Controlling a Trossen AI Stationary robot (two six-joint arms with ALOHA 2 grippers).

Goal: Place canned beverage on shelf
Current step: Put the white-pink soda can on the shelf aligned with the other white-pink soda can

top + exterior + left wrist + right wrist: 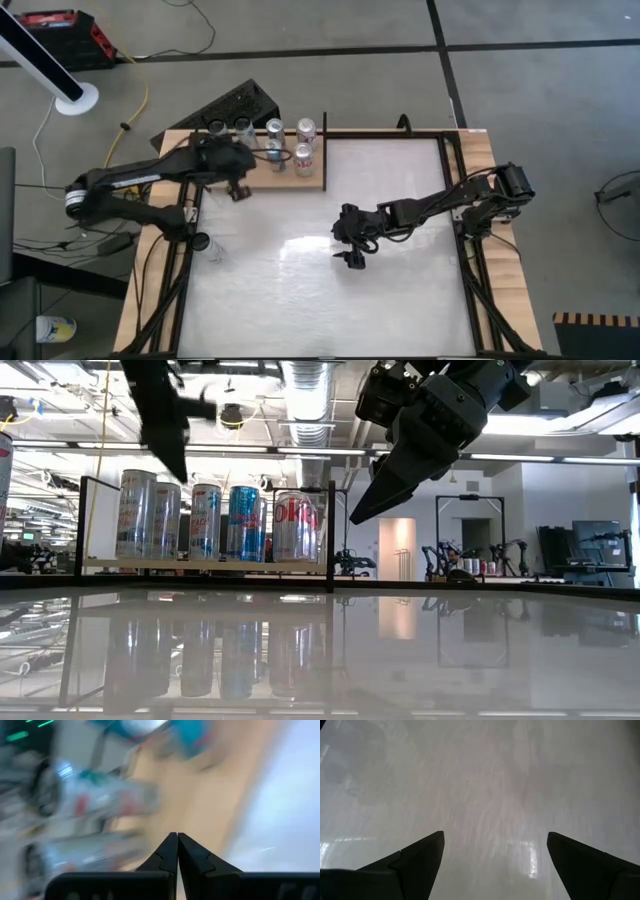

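Several beverage cans (pixel 304 158) (pixel 243 522) stand upright on their bases on the shelf (pixel 290 181), a light wood board with black bars at the table's far left. My left gripper (pixel 237 189) (pixel 182 472) is shut and empty. It hangs in the air over the shelf's near edge, pointing slantwise down; its wrist view shows blurred cans (pixel 100 802) and the wood of the shelf (pixel 195 795) beyond the shut gripper (pixel 177 840). My right gripper (pixel 354 259) (pixel 356 518) (pixel 495 842) stands open above the middle of the white tabletop, with nothing between its fingers.
The glossy white tabletop (pixel 320 300) spreads in front of the shelf. Narrow wooden strips (pixel 495 230) and black bars run along the table's sides. Off the table, beyond its far left corner, lies a black slatted object (pixel 228 105).
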